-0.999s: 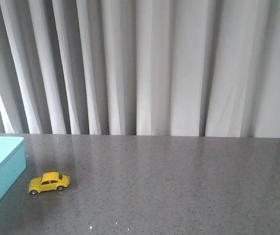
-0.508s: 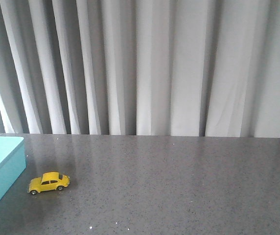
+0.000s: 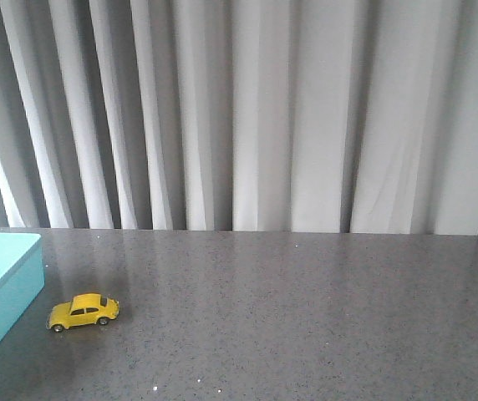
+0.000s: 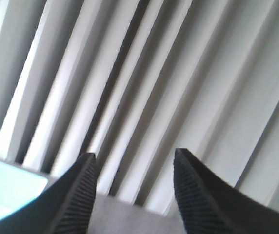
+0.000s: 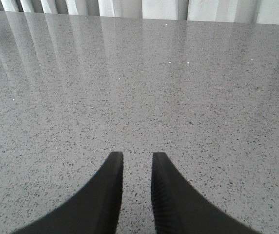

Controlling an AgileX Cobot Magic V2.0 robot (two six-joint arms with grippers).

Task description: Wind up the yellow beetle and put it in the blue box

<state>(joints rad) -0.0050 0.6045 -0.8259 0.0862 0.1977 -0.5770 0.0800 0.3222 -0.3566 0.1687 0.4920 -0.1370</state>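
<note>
staged lab-like setup, bare speckled grey table (image 3: 306,309), pleated pale curtain (image 3: 264,117) backdrop

A little yellow beetle (image 3: 83,312) sits on its four wheels on the gray speckled desk (image 3: 306,317). It is at the left side, with its side turned to the camera. Near it, further left, is the blue box (image 3: 1,292). Only one corner of the box shows, and the car does not touch it. Behind the desk hangs a pale curtain (image 3: 247,117) with long folds.
</note>
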